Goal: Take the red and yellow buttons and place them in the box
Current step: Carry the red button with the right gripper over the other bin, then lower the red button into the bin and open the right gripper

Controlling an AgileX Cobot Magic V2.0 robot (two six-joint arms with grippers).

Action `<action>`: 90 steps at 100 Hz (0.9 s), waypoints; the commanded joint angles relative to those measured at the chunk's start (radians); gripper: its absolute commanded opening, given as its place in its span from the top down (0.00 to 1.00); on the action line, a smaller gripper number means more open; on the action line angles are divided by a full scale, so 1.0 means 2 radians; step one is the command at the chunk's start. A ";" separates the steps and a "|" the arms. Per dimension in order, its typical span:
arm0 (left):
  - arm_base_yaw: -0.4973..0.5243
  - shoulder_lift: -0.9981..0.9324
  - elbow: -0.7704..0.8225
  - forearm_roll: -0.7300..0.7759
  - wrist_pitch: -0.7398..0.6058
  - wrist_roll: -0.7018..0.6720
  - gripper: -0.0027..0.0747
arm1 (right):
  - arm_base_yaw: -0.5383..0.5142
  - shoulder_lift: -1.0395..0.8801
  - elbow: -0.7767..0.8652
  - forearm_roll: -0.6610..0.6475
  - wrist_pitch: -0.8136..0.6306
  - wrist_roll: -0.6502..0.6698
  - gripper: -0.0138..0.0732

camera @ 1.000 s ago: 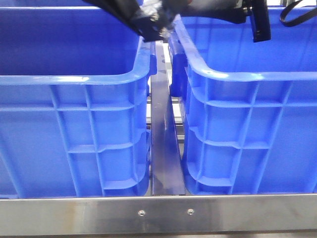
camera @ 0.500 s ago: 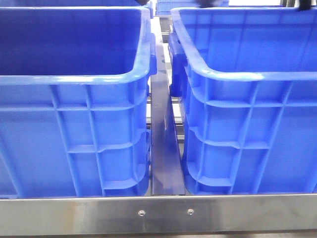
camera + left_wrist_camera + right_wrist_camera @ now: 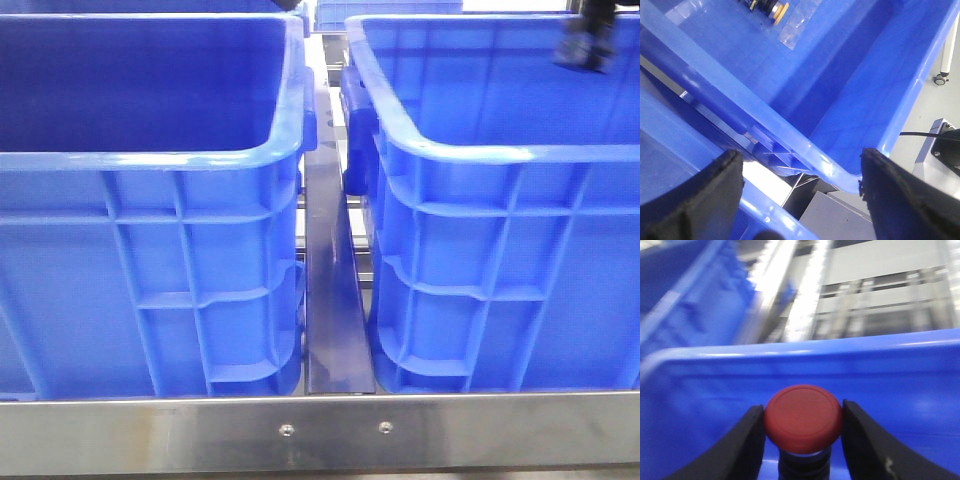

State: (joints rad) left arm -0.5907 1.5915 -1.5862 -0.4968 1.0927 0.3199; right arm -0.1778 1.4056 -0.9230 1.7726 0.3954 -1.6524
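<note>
Red button (image 3: 803,419) upright, cap up, clamped in right hand (image 3: 803,450)

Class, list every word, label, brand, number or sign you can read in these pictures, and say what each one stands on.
None can be read.
Blue crates: plain walls, no print.
Red button in the right tool: blank cap.
Yellow button: too small to tell.
Steel rail: two screws only.
</note>
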 commanded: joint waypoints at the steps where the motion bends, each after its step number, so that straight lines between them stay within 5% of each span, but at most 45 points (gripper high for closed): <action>1: -0.004 -0.023 -0.017 -0.019 -0.013 -0.001 0.35 | -0.004 -0.009 -0.016 0.022 -0.031 -0.045 0.42; 90: -0.004 -0.023 -0.017 -0.019 -0.015 -0.001 0.35 | -0.004 0.179 -0.111 0.033 -0.075 -0.053 0.42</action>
State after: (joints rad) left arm -0.5907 1.5915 -1.5862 -0.4968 1.0927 0.3199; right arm -0.1803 1.7996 -1.1134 1.8147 0.2333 -1.7479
